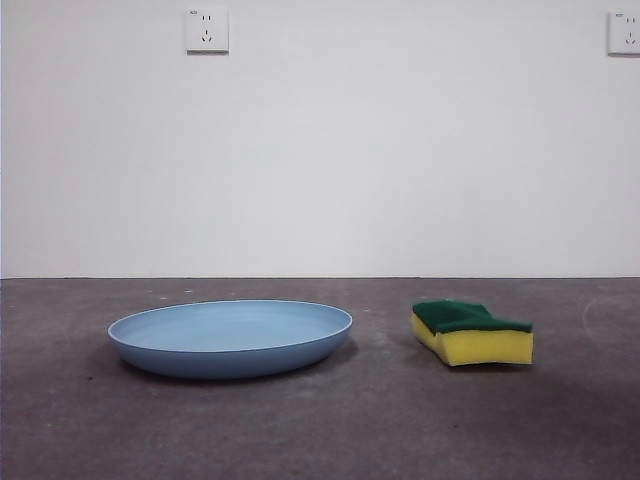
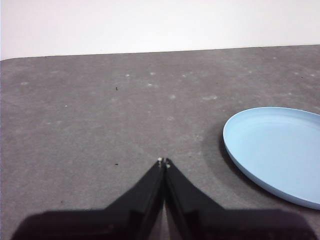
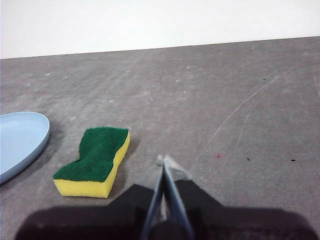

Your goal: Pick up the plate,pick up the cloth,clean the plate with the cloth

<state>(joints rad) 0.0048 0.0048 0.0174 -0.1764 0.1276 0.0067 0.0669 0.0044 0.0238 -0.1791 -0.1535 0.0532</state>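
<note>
Grey counter [image 1: 320,420] under a white wall [image 1: 320,150] with two sockets [image 1: 207,30]. Left gripper [image 2: 164,161] fingers closed, empty, above bare counter near the plate. Light-blue plate [image 1: 230,335] flat, left of centre. Yellow sponge with green top [image 1: 470,332] right of centre, apart from the plate. Right gripper [image 3: 164,160] fingers closed, empty, just beside the sponge.

The counter [image 1: 320,430] is a dark grey, matte surface, mottled with pale specks and faint scratches, running back to a plain white wall. Two things lie directly on it: the light-blue plate [image 1: 230,337], resting flat, and the cloth [image 1: 471,332], a yellow sponge block lying green side up, near the plate but apart from it, bare counter between them
</note>
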